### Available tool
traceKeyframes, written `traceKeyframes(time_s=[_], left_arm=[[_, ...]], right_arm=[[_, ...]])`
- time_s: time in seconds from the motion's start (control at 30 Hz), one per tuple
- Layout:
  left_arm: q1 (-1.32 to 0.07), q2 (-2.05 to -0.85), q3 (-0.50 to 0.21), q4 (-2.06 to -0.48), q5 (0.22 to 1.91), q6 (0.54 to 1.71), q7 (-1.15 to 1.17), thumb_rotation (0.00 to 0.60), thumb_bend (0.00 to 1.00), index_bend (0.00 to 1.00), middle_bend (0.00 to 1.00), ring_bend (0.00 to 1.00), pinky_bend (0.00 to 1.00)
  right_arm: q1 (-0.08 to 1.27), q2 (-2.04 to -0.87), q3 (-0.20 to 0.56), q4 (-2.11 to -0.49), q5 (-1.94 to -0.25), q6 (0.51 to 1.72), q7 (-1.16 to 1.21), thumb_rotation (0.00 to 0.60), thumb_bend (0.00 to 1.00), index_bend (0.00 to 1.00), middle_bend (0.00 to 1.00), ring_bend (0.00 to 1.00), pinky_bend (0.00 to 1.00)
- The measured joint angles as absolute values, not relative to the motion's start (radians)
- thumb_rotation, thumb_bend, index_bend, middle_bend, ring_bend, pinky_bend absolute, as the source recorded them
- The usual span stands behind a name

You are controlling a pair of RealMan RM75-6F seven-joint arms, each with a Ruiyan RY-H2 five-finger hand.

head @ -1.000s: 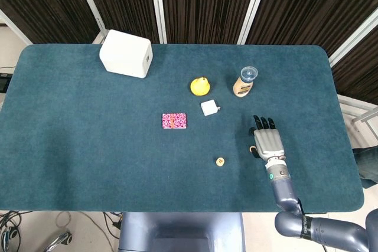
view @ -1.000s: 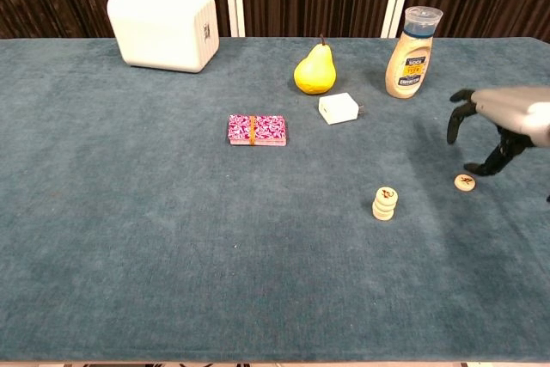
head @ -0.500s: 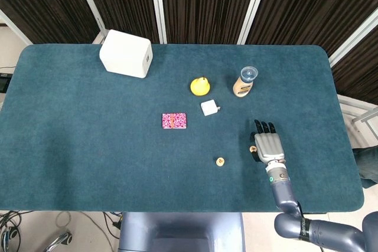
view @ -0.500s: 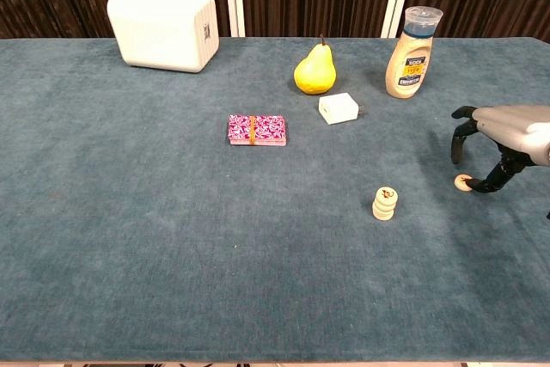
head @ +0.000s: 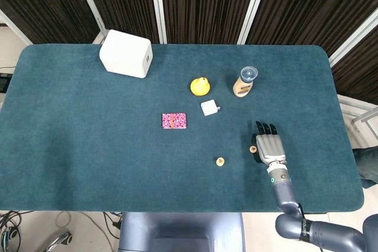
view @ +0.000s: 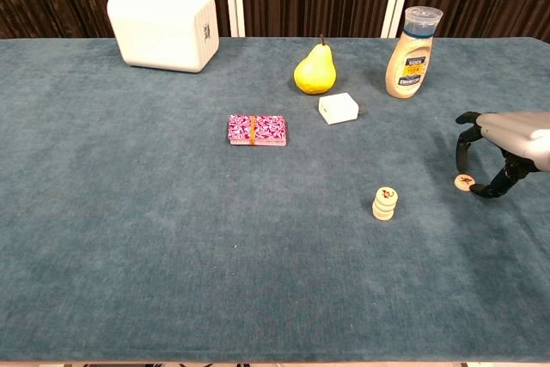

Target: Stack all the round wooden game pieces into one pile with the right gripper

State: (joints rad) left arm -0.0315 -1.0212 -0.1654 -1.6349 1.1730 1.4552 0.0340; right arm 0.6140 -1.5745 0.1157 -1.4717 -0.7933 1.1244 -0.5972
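Observation:
A small pile of round wooden pieces (view: 384, 204) stands on the blue cloth at centre right, and it shows as one disc from above (head: 220, 161). One loose round piece (view: 464, 182) lies flat to its right. My right hand (view: 505, 143) hovers over that loose piece, fingers curved down around it with the tips near the cloth and nothing held. In the head view the loose piece shows at the left edge of the right hand (head: 269, 146). My left hand is out of sight.
A sauce bottle (view: 410, 53), a yellow pear (view: 314, 70) and a white charger (view: 339, 108) stand behind the pile. A pink card deck (view: 255, 129) lies at the centre and a white box (view: 163, 26) at the far left.
My right hand has come down and drawn slightly nearer, so its fingers now bracket the loose piece close to the cloth. The pieces have not moved.

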Motion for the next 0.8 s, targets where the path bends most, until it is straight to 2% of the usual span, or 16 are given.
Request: traceKeyframes(time_s=[0.8], left_arm=[[-0.033,-1.023,-0.166,-1.633,1.172,1.455,0.037,0.600,0.09,0.00,0.00,0.00,0.05]], right_arm=[[0.603,-1.597,0.130,-1.441,-0.786,1.110,-0.615,0.600,0.38,0.49,0.00,0.00,0.00]])
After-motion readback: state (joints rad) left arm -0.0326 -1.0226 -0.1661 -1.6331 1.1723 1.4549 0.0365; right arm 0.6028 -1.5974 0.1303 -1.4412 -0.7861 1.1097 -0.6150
